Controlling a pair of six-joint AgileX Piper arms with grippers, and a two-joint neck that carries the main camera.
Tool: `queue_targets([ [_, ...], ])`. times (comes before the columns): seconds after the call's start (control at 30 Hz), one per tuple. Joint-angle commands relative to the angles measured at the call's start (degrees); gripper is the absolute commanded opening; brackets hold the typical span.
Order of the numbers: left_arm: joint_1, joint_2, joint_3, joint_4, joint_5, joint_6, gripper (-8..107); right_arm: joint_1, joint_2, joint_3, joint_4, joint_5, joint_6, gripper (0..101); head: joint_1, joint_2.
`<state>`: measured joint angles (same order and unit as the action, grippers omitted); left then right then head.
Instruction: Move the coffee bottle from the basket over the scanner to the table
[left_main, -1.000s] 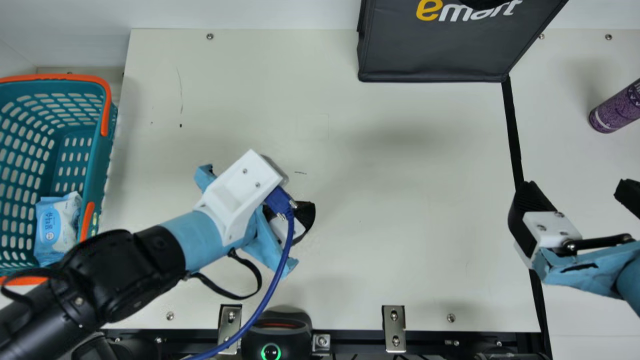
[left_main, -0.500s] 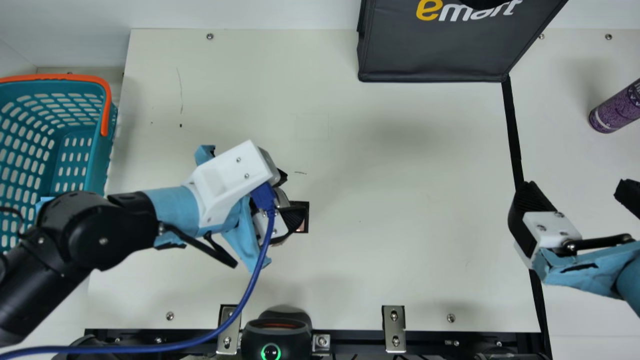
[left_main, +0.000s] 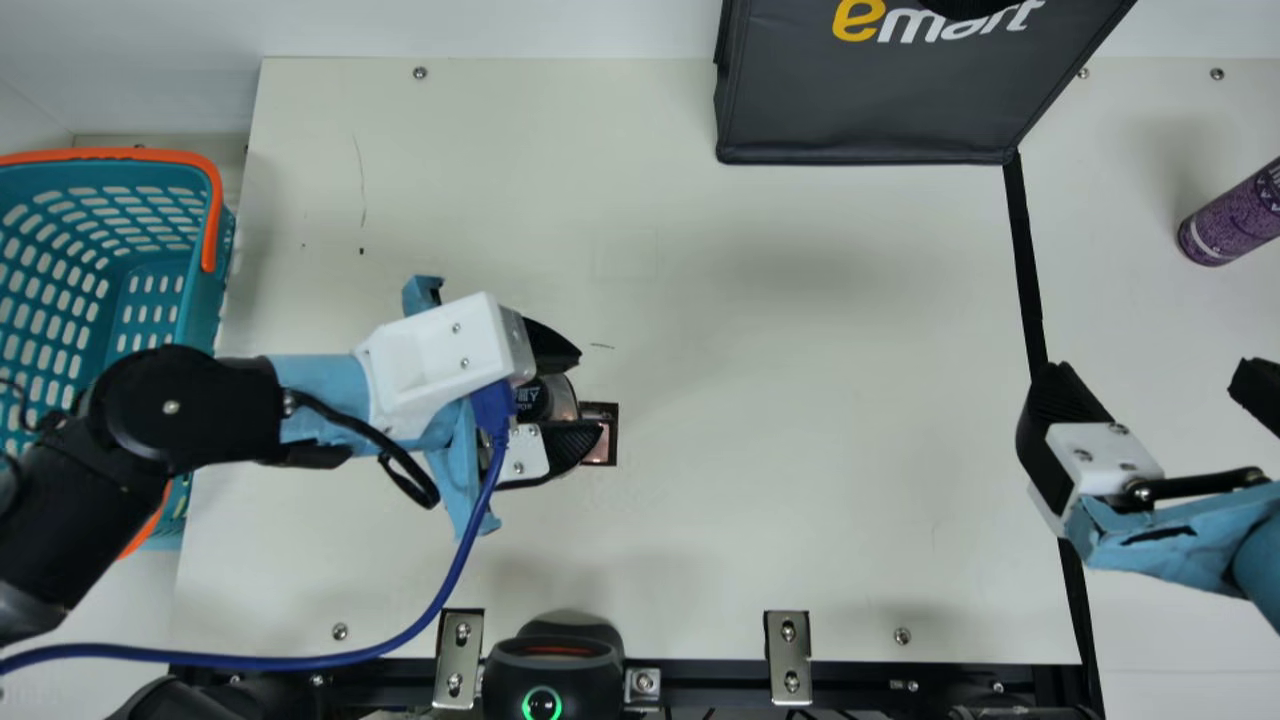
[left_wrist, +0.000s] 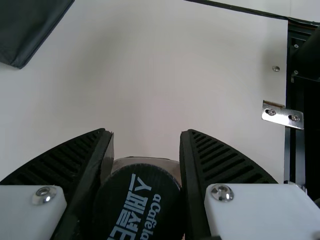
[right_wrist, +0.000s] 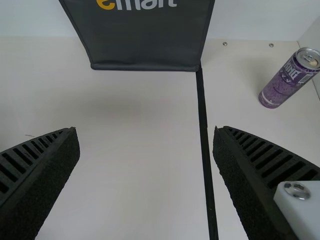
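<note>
Jaws, left gripper (left_wrist: 147, 132): closed on 1 bottle (left_main: 563, 398), 2 fingers flanking its cap (left_wrist: 137, 202); presumably held so to leave the base free for scanning.
Jaws, right gripper (right_wrist: 146, 131): 2 fingers well apart, nothing between; presumably idle, clear of the other arm's work.
Bottle: out of the basket (left_main: 212, 225), over the table (left_main: 800, 400), just beside 1 framed square (left_main: 610, 432); likely there because the square is the scanner window.
Cap: faces the left wrist camera, seemingly part upward.
Long axis: runs from cap away from the wrist, base apparently slanting down; exact tilt and table contact cannot be told.
Next move: likely base across the square, then set down upright.
</note>
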<state>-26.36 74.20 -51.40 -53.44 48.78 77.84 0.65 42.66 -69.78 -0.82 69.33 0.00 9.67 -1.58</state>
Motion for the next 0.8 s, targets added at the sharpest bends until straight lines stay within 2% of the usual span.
queue_targets([
  [0.0,0.03,0.42,0.62,-1.78,-0.28,3.75,-8,0.00,0.00,0.00,0.00,0.00,0.00,95,-1.75,0.00],
  [0.43,-1.46,3.97,3.45,-7.31,-3.75,10.58,-8,0.00,0.00,0.00,0.00,0.00,0.00,95,-1.75,0.00],
  [0.77,-2.43,5.67,4.58,-7.77,-6.83,10.72,25,0.00,0.00,0.00,0.00,0.00,0.00,95,-1.75,0.00],
])
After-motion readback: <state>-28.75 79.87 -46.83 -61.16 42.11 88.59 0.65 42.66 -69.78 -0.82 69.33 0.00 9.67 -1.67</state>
